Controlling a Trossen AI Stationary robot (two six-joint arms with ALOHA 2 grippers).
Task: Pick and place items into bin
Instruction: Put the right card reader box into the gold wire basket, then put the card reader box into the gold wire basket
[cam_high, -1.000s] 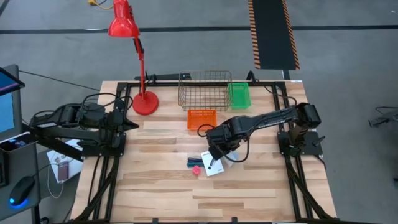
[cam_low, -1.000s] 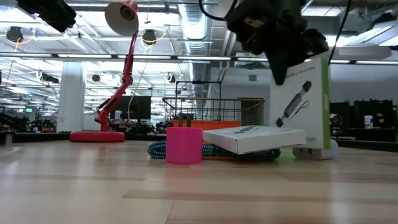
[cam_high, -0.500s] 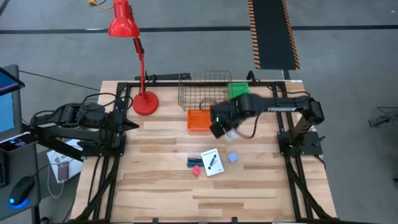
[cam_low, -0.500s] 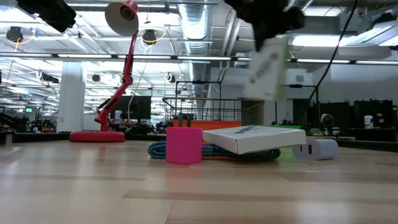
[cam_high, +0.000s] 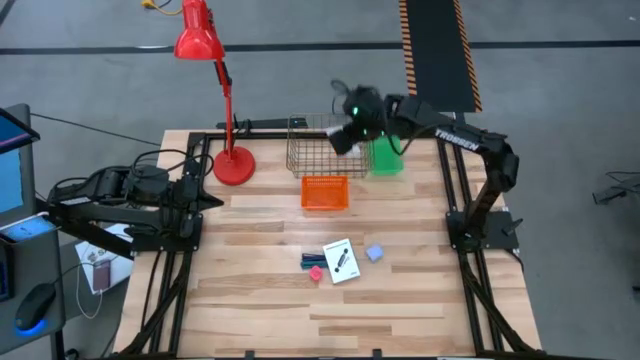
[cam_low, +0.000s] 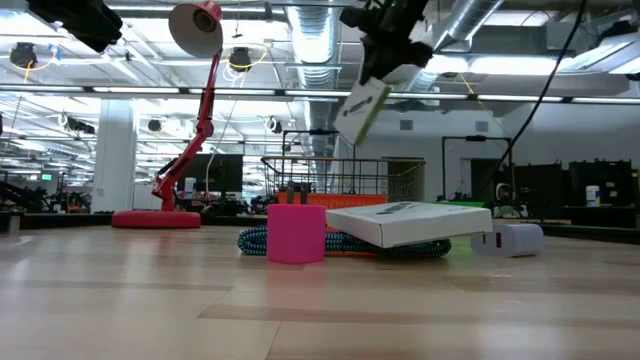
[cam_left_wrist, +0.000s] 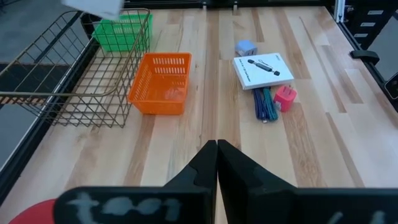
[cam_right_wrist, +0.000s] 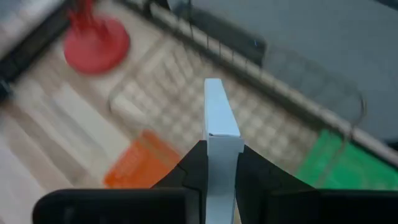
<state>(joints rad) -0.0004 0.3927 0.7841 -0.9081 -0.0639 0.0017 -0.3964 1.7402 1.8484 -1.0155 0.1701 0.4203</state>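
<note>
My right gripper (cam_high: 352, 124) is shut on a white printed box (cam_high: 342, 140) high above the wire basket (cam_high: 328, 150); the box also shows in the low view (cam_low: 360, 112). A second white box (cam_high: 341, 260) lies flat mid-table, resting partly on the teal braided cable. A pink piece (cam_high: 316, 272) and a pale blue cube (cam_high: 375, 253) sit beside them. My left gripper (cam_left_wrist: 216, 155) is shut and empty at the table's left side (cam_high: 215, 200). My right gripper pinches the white box between its two fingers by the two broad faces, near one end (cam_right_wrist: 219, 144). Its narrow edge (cam_right_wrist: 217, 112) faces the wrist camera. The fingers come slanting from above. The box hangs tilted below them (cam_low: 360, 112), lifted clear above the wire basket.
An orange basket (cam_high: 325, 192) stands in front of the wire basket and a green basket (cam_high: 385, 155) to its right. A red desk lamp (cam_high: 232, 162) stands at the far left. The near third of the wooden table (cam_high: 300, 320) is bare.
My right gripper has lifted the white box off the table beside the other items and carried it up and toward the far edge, over the orange basket to above the wire basket. The box has gone from upright to tilted. The pale blue cube has come into view.
</note>
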